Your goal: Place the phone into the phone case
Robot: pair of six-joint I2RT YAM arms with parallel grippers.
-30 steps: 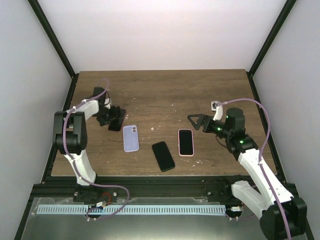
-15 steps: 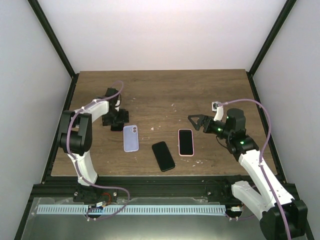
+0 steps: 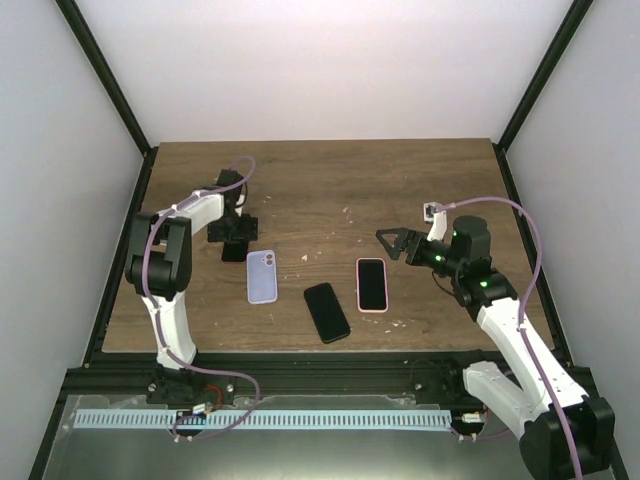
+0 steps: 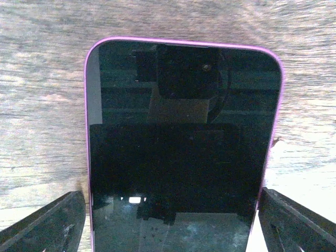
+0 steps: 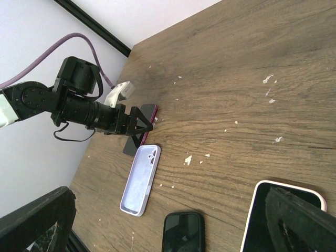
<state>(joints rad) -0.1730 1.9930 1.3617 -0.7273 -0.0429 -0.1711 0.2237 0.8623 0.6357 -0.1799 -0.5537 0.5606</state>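
Observation:
My left gripper (image 3: 235, 238) is shut on a dark-screened phone with a magenta edge (image 3: 236, 250) at the table's left. In the left wrist view the phone (image 4: 178, 147) fills the frame, with one finger (image 4: 47, 226) against each long side. It looks tilted just above the wood in the right wrist view (image 5: 148, 122). An empty lavender phone case (image 3: 262, 276) lies open side up right next to it, also seen from the right wrist (image 5: 140, 181). My right gripper (image 3: 395, 243) is open and empty above the table's right half.
A black phone (image 3: 327, 311) lies near the front middle. A phone in a pink case (image 3: 371, 284) lies just left of the right gripper. Small white flecks dot the wooden table (image 3: 330, 180). Black frame posts stand at the table's edges.
My left gripper has swung right and turned with the magenta-edged phone, which now sits closer to the lavender case. The right arm has not moved.

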